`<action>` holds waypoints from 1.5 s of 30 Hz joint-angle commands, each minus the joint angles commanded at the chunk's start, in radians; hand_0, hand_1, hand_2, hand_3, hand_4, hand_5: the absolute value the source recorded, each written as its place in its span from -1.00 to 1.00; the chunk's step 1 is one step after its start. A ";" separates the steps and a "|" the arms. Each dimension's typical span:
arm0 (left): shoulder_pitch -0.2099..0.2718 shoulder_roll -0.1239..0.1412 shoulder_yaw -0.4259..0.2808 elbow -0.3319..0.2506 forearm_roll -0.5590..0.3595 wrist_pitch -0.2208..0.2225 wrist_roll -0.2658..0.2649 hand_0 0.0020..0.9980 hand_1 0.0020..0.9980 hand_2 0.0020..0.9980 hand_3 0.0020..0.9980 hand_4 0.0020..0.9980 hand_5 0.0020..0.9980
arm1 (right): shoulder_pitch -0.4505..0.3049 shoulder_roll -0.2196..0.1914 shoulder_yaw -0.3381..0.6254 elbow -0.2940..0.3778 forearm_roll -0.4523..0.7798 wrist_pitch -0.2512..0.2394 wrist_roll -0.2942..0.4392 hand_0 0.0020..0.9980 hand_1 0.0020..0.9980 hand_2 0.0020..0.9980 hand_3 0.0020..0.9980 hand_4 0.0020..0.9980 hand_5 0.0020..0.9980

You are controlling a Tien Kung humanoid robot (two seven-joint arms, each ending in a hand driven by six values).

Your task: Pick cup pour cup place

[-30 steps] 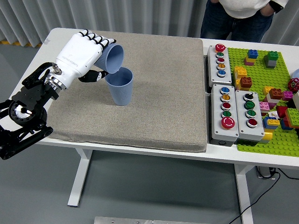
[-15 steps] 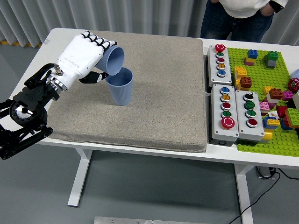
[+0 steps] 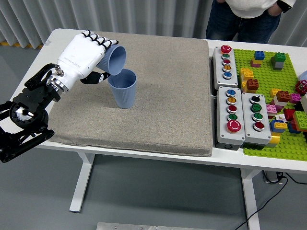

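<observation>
My left hand (image 3: 91, 52), white with black fingertips, is shut on a blue ribbed cup (image 3: 115, 59). That cup lies tipped on its side, its mouth facing right and down over a second blue cup (image 3: 123, 88). The second cup stands upright on the grey mat (image 3: 158, 105), left of centre. The tipped cup's rim hangs just above the standing cup's rim, at its left side. Whether anything is inside either cup cannot be seen. My right arm is not in the picture.
Right of the mat sit three grey button boxes (image 3: 238, 115) and a green baseplate (image 3: 278, 96) covered with several coloured bricks. A person (image 3: 244, 17) stands at the table's far side, hands partly in view. The table's left edge runs under my left arm.
The left hand and its tipped cup wavered slightly over the standing cup and sit almost where they were one second ago. The standing cup has not moved.
</observation>
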 joint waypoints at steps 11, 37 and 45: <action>-0.007 0.006 0.011 0.000 0.000 -0.004 0.004 0.37 0.27 0.29 0.17 -0.04 -1.00 | 0.001 0.000 0.002 0.000 -0.002 0.000 -0.001 0.39 0.40 0.26 0.23 -0.59 -0.29; 0.065 -0.003 -0.135 -0.051 -0.081 0.111 -0.082 0.35 0.25 0.27 0.16 -0.04 -1.00 | -0.005 0.002 0.006 0.000 -0.014 0.002 -0.002 0.39 0.40 0.26 0.23 -0.59 -0.29; 0.154 -0.060 -0.260 -0.027 -0.397 0.181 -0.203 0.34 0.25 0.27 0.17 -0.03 -1.00 | -0.013 0.003 0.004 0.000 -0.019 0.004 -0.004 0.39 0.40 0.26 0.23 -0.59 -0.28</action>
